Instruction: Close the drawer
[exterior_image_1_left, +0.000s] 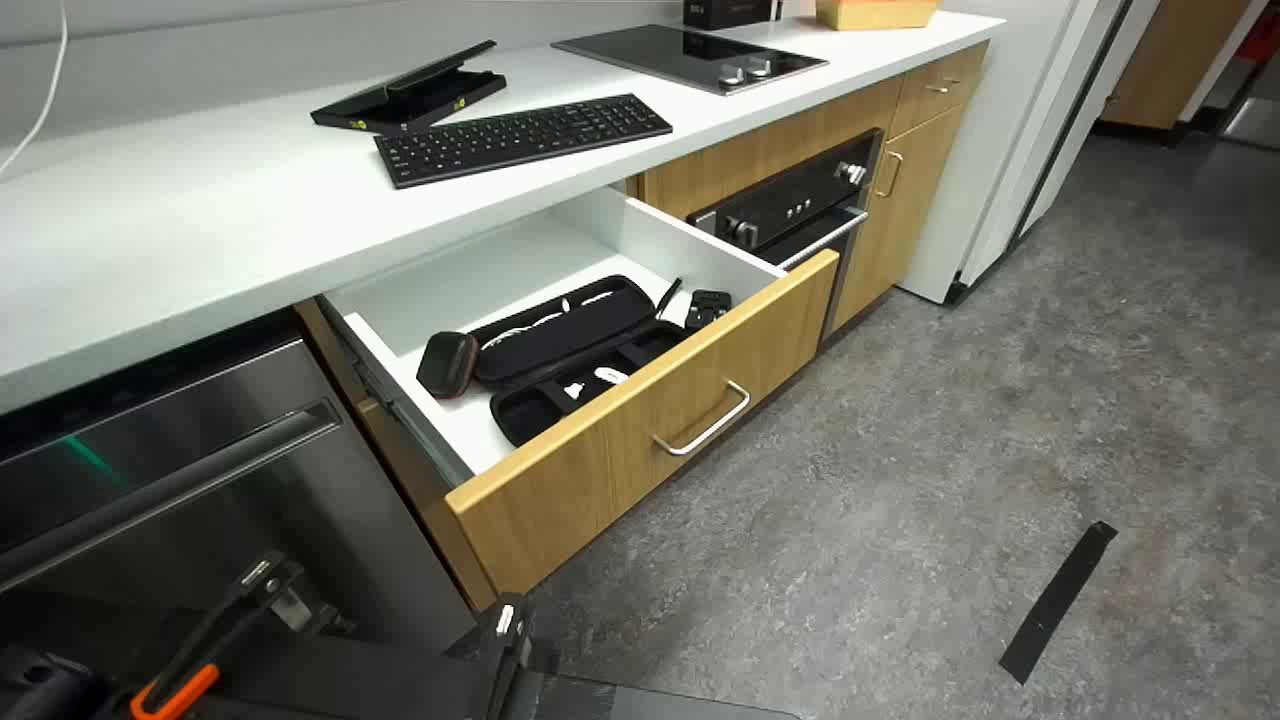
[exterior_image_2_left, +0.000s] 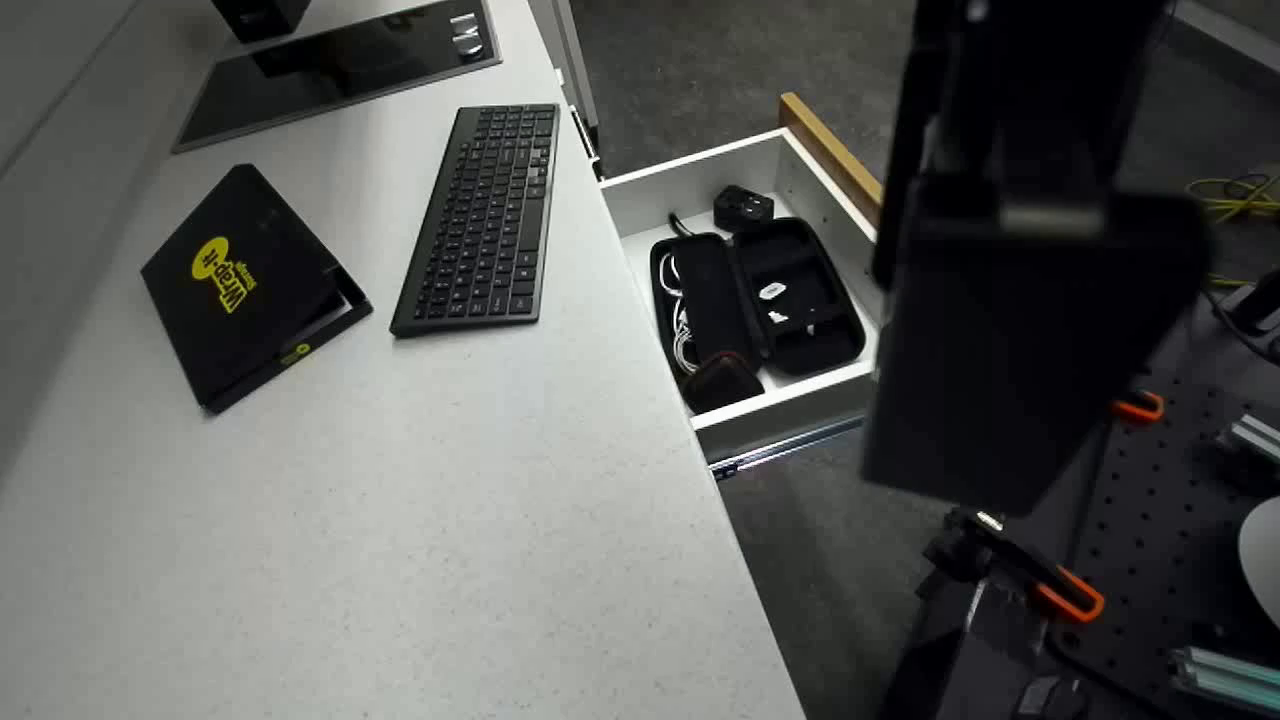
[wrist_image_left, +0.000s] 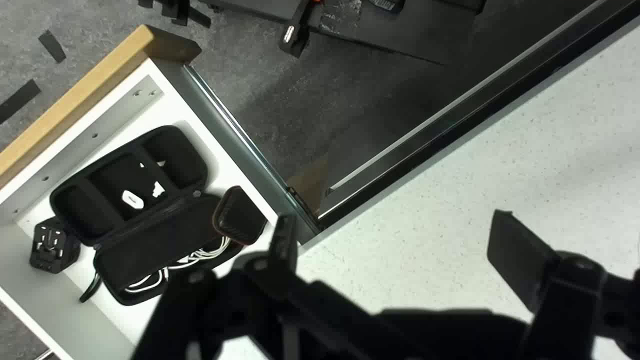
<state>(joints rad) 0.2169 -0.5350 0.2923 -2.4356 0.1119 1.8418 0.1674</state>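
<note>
Grey stainless steel appliance door (exterior_image_1_left: 300, 500) at far left, below the front edge of a long, white, speckled counter (exterior_image_1_left: 180, 230). On the counter, toward the back edge, sits a flat black box (exterior_image_1_left: 410, 95) with its lid tilted up; just right of it, nearer the front edge, lies a slim black keyboard (exterior_image_1_left: 522, 137). Below these, a wide, deep drawer (exterior_image_1_left: 600, 470) with light oak-coloured wood front and white inner walls stands pulled well out past the front edge. A slim silver bar handle (exterior_image_1_left: 715, 429) crosses its face. Inside, left to right: a small dark pouch (exterior_image_1_left: 447, 365) at the corner of a long black case (exterior_image_1_left: 572, 335), which lies unfolded and holds white cables, then a small black plug adapter (exterior_image_1_left: 708, 307). Further right, a black glass cooktop (exterior_image_1_left: 660, 55) is set into the counter, and a black built-in oven (exterior_image_1_left: 795, 205) sits below the front edge. A tan container (exterior_image_1_left: 875, 14) stands toward the counter's right-hand edge. In the wrist view, the drawer is at the left; the black two-fingered gripper (wrist_image_left: 395, 225), at lower right, appears over the counter near its front edge. Its fingers (wrist_image_left: 517, 252) are spread wide, the counter showing between their tips.
</note>
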